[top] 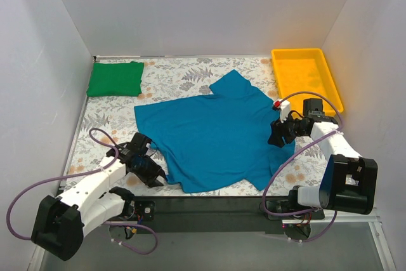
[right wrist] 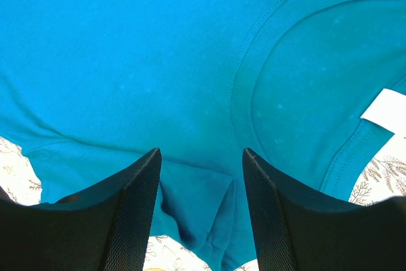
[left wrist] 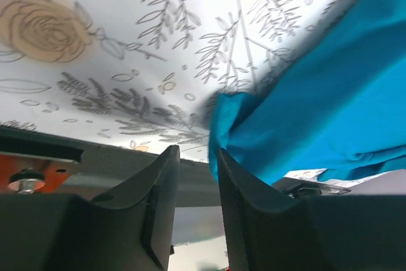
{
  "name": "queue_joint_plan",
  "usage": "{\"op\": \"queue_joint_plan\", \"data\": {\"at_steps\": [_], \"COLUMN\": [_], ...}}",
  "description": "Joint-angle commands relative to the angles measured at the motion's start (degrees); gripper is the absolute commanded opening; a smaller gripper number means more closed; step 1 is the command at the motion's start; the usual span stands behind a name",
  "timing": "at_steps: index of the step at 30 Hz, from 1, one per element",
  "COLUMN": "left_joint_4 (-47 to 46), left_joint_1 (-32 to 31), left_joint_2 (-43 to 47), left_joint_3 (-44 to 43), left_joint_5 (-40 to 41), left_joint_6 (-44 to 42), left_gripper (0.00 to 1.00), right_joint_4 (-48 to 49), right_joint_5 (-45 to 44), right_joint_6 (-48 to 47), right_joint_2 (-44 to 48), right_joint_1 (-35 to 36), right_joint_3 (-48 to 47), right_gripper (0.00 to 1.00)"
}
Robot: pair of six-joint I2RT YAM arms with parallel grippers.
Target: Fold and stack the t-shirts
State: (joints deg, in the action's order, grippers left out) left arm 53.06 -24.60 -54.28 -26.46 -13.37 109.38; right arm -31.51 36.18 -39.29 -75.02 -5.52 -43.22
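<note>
The teal-blue t-shirt [top: 216,134] lies spread flat in the middle of the table, its collar [right wrist: 254,93] and white label [right wrist: 384,111] on the right side. The green t-shirt [top: 115,79] sits folded at the back left. My left gripper [top: 155,176] is low at the teal shirt's near-left corner [left wrist: 222,125]. Its jaws [left wrist: 195,153] stand narrowly apart, with the cloth's edge at the right fingertip [left wrist: 231,169] and nothing clamped. My right gripper [top: 277,134] is over the shirt's right edge beside the collar, open [right wrist: 201,153], with a raised wrinkle of cloth between the fingers.
A yellow tray [top: 330,80] stands at the back right, just behind the right arm. The table's dark front rail [top: 209,204] runs close in front of the left gripper. White walls enclose the floral tabletop [top: 177,77] on three sides.
</note>
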Motion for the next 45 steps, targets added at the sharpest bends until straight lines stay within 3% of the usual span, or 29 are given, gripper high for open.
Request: {"op": "queue_joint_plan", "data": {"at_steps": [1,10,11,14,17,24,36,44,45], "left_joint_4": [-4.01,-8.23,-8.23,-8.5,-5.26,14.06,26.74,26.84,26.83], "left_joint_1": [-0.18,-0.18,-0.1,-0.1,-0.1,-0.1,-0.19,-0.1,-0.1], "left_joint_2": [-0.47,-3.02,-3.2,-2.94,-0.66,6.55,7.87,7.97,7.09], "left_joint_3": [-0.09,1.58,1.5,1.06,-1.21,-10.79,-18.18,-21.87,-24.41], "left_joint_5": [-0.61,-1.05,-1.05,-1.84,-2.54,3.08,4.32,-1.75,-0.88], "left_joint_6": [0.22,-1.54,-1.63,-3.03,-3.47,-1.02,-2.67,-5.58,-6.45], "left_gripper": [0.27,0.29,0.26,0.0,0.0,0.0,0.0,0.21,0.28], "right_joint_4": [0.22,0.13,0.04,-0.05,-0.05,-0.31,-1.01,-1.01,-1.19], "right_joint_5": [1.26,1.52,1.61,1.61,1.61,2.22,2.75,2.31,2.14], "right_joint_6": [-0.61,-0.7,-0.7,-0.97,-1.05,-1.49,-2.46,-2.81,-3.33], "right_joint_2": [0.49,0.49,0.49,0.67,0.76,0.84,2.95,4.18,4.27], "right_joint_1": [-0.11,-0.11,-0.11,-0.11,-0.11,-0.11,-0.11,-0.11,-0.11], "right_joint_3": [0.07,0.16,0.16,0.16,0.24,-0.19,-0.2,-0.02,0.15], "right_gripper": [0.61,0.61,0.61,0.61,0.61,0.61,0.61,0.61,0.62]}}
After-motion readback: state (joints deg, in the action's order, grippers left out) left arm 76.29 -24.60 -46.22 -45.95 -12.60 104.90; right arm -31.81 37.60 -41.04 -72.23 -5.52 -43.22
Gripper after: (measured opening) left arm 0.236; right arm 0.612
